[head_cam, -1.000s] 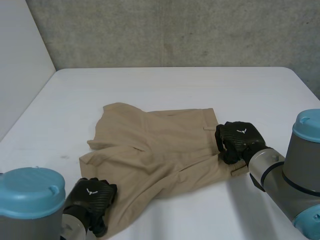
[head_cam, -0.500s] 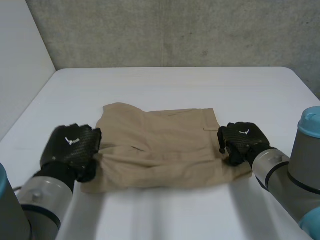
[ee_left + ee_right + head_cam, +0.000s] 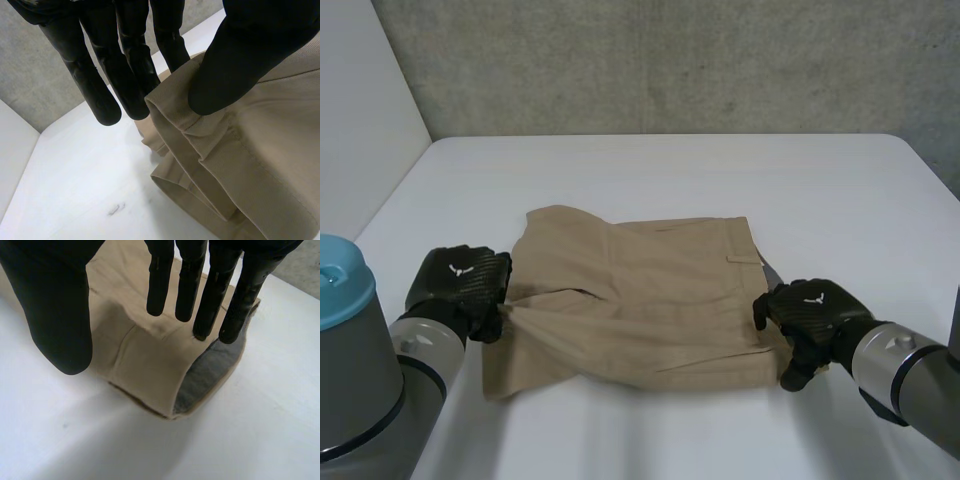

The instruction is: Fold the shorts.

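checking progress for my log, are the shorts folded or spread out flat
Folded over: the shorts lie doubled on the table, with stacked hem layers visible under the thumb of the left hand.

White table (image 3: 650,165); grey concrete wall (image 3: 670,60) behind far edge; white panel (image 3: 355,130) along left side.

**No legible writing; a bare emblem on each hand**

We can read no word, number or brand name in any view. The one sign we find is a small white emblem (image 3: 458,270), a spread-winged V shape without letters. In the head view it sits on the back of each black, woven-textured robot hand. One is on the left hand (image 3: 460,288) at the lower left of the frame, and one is on the right hand (image 3: 815,314) at the lower right. Both are too small for us to make out finer detail.
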`<action>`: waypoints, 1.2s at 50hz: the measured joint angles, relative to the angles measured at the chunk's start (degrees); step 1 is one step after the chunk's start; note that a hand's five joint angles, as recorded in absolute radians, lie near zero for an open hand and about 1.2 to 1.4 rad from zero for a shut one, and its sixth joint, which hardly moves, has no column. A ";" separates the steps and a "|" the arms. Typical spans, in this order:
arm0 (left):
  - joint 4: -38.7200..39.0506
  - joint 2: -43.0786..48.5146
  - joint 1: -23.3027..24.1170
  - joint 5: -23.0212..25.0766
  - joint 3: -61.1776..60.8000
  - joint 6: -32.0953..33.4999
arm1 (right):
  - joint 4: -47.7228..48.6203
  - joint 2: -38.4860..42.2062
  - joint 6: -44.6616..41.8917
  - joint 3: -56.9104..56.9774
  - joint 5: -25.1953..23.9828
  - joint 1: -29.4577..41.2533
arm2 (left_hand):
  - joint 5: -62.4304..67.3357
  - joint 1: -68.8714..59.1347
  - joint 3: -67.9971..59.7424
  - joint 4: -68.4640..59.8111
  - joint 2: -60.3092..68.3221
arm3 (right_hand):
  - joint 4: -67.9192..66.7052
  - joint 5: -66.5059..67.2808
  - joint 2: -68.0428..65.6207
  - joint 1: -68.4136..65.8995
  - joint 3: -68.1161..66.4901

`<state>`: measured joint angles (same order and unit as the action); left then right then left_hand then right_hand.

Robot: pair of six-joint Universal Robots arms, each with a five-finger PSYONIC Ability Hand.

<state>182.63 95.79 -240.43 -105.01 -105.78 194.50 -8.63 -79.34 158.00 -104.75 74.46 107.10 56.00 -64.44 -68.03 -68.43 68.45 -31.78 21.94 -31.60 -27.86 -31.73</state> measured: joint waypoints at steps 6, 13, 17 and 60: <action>-0.03 1.00 -0.38 -0.04 0.95 -0.07 | 4.72 2.27 0.03 -1.32 0.36 0.22 | 0.00 0.00 0.00 0.00 0.00 | -31.09 28.98 -32.13 -26.05 -31.02; -1.69 -0.02 0.17 -0.05 0.62 0.55 | 8.20 0.51 -0.15 -0.66 1.01 -0.22 | 0.00 0.00 -0.06 0.00 0.00 | -36.28 33.61 -35.85 -27.65 -35.36; -4.04 -2.09 0.60 -0.04 0.56 1.42 | 7.35 -3.16 -0.69 -0.23 1.13 -0.29 | 0.00 0.00 -0.12 0.00 0.03 | -36.29 33.61 -35.85 -27.65 -35.36; -9.15 -9.95 -2.17 6.27 5.06 6.67 | -11.03 -3.17 -11.63 11.79 -0.47 -4.29 | 0.00 0.00 -0.26 -0.11 0.17 | -36.53 33.61 -35.85 -27.65 -35.36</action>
<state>173.47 85.84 -242.60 -98.74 -100.72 201.17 -19.66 -82.51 146.36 -92.97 73.99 102.81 56.00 -64.43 -68.29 -68.54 68.62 -68.30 55.55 -67.45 -55.51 -67.09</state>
